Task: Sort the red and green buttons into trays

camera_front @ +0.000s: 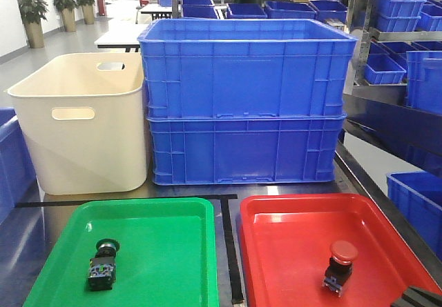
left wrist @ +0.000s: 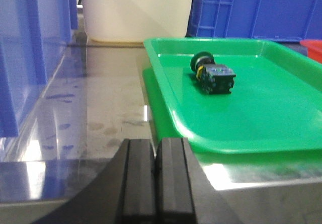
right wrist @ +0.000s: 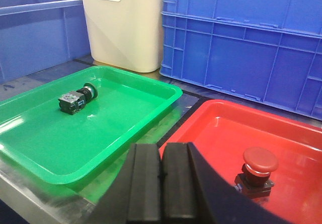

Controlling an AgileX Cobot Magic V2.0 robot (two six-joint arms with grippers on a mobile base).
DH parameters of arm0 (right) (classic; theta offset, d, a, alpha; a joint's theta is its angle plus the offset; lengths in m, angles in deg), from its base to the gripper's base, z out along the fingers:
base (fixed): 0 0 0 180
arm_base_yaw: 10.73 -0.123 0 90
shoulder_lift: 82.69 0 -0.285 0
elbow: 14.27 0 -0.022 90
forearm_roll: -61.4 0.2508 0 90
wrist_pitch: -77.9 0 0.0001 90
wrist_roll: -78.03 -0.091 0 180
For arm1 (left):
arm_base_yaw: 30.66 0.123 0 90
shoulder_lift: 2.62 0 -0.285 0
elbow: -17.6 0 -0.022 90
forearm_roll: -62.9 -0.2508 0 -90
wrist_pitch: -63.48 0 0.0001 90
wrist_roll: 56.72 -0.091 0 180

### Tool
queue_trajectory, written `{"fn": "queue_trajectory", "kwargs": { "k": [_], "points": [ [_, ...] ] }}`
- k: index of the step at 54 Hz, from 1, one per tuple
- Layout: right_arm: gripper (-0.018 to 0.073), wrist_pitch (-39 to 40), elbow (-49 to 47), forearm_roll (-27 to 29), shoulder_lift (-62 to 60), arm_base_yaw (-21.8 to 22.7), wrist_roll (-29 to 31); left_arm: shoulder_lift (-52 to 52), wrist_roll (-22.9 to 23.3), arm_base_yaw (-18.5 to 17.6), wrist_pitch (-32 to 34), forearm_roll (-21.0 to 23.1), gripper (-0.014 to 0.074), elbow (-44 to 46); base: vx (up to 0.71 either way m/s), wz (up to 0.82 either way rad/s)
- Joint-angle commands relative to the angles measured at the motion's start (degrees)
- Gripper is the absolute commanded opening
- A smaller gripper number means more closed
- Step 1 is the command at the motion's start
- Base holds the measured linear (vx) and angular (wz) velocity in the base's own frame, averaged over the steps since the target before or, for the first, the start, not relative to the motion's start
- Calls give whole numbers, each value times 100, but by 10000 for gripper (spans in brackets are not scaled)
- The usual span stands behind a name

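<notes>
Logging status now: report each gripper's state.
Left gripper: shut, holding nothing.
Right gripper: shut, holding nothing.

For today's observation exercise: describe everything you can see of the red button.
The red button has a glossy red mushroom cap on a blocky black-grey body, apparently plastic. It stands upright, cap on top, in the red tray, about midway between its left and right sides, resting on the tray floor. Nothing else touches it; the right gripper, shut and empty, is apart from it.

The dark-green-capped push-button switch lies on its side in the bright green plastic tray, ahead-right of the left gripper; the red mushroom-capped switch stands upright in the bright red plastic tray, ahead-left of the right gripper.
</notes>
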Motion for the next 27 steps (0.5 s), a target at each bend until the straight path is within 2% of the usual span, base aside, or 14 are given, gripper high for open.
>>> {"fn": "queue_trajectory", "kwargs": {
  "k": [1, 27],
  "points": [
    [-13, -144, -173, 9, 16, 22, -6, 59, 52, 9, 380, 25, -3, -27, 0, 0],
    [-13, -151, -173, 9, 16, 22, -6, 59, 52, 9, 380, 25, -3, -27, 0, 0]
  ]
}}
